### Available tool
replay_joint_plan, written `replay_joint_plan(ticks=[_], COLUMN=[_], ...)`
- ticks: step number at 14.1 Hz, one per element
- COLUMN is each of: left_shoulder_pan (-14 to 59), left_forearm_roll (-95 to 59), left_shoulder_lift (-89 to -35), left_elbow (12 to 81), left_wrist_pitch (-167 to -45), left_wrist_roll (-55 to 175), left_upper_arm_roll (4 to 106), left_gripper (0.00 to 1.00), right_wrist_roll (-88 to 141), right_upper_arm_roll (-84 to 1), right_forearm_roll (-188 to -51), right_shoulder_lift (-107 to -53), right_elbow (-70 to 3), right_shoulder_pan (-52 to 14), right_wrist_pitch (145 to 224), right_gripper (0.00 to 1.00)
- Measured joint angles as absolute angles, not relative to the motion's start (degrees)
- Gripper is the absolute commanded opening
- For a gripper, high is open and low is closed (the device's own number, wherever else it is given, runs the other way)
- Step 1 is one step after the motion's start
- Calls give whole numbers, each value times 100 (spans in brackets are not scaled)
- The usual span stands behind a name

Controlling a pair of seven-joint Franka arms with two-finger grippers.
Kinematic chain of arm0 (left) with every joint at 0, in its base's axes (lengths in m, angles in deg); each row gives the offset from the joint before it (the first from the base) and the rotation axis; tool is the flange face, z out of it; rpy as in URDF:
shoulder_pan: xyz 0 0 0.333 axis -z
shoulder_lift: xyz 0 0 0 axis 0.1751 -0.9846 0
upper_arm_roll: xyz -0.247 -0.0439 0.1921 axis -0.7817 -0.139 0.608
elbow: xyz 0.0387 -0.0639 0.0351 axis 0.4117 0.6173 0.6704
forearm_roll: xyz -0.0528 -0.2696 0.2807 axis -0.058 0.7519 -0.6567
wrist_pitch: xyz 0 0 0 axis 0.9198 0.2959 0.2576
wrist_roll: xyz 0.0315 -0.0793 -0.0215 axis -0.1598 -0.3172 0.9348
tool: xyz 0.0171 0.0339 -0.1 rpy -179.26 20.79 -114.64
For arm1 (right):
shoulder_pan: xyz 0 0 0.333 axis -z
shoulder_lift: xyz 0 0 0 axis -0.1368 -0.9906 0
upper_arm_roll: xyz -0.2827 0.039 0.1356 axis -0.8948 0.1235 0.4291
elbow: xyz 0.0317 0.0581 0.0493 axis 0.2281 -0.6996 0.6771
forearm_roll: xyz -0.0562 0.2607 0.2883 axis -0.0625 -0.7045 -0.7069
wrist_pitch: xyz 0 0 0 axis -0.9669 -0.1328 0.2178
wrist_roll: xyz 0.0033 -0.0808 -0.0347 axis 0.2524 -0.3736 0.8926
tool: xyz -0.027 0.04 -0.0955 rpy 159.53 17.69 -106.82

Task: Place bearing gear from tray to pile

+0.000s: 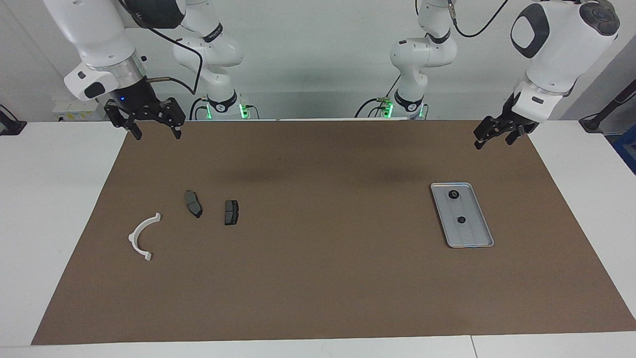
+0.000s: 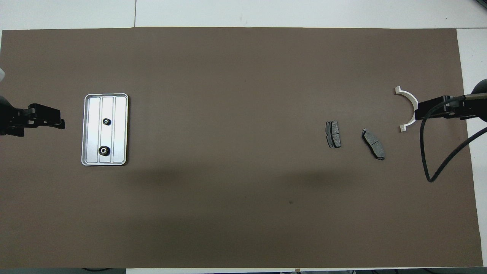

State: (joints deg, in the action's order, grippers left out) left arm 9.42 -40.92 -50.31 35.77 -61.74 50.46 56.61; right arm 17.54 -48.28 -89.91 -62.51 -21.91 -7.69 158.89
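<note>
A silver grooved tray (image 1: 473,235) lies toward the left arm's end of the table and also shows in the overhead view (image 2: 121,129). Two small black bearing gears lie in it: one (image 1: 453,194) (image 2: 103,150) nearer to the robots, the other (image 1: 461,220) (image 2: 107,121) farther. The pile lies toward the right arm's end: a white semicircular bracket (image 1: 141,236) (image 2: 408,98) and two dark brake pads (image 1: 193,204) (image 1: 231,212). My left gripper (image 1: 493,141) (image 2: 61,122) hangs open and empty, high beside the tray. My right gripper (image 1: 155,133) (image 2: 418,113) hangs open and empty, high above the pile's end.
A brown mat (image 1: 318,278) covers the white table (image 1: 54,209). A black cable (image 2: 437,152) hangs from the right arm over the mat's end. The arms' bases (image 1: 221,107) (image 1: 408,104) stand at the table's edge nearest the robots.
</note>
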Motion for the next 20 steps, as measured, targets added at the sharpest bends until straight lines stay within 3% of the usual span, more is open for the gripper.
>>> replay_joint_plan(ticks=[11,20], left_shoulder_pan=[941,845], left_forearm_roll=[-4092,-4351], left_shoulder_lift=[-5025,-5298], left_elbow=[3659,5346], left_wrist_pitch=[-6276,-8441], left_wrist_roll=[5054,4927], left_upper_arm_roll=[5620,5660], left_gripper=[100,100], right_wrist_roll=[1754,1754], right_upper_arm_roll=[-4828,-4837], right_forearm_roll=[-8991,-8991], right_shoulder_lift=[-6251,-6238], right_elbow=[-2191,-2190], right_shoulder_pan=[-769,-756], right_wrist_pitch=[15885,15871], right_gripper=[100,100])
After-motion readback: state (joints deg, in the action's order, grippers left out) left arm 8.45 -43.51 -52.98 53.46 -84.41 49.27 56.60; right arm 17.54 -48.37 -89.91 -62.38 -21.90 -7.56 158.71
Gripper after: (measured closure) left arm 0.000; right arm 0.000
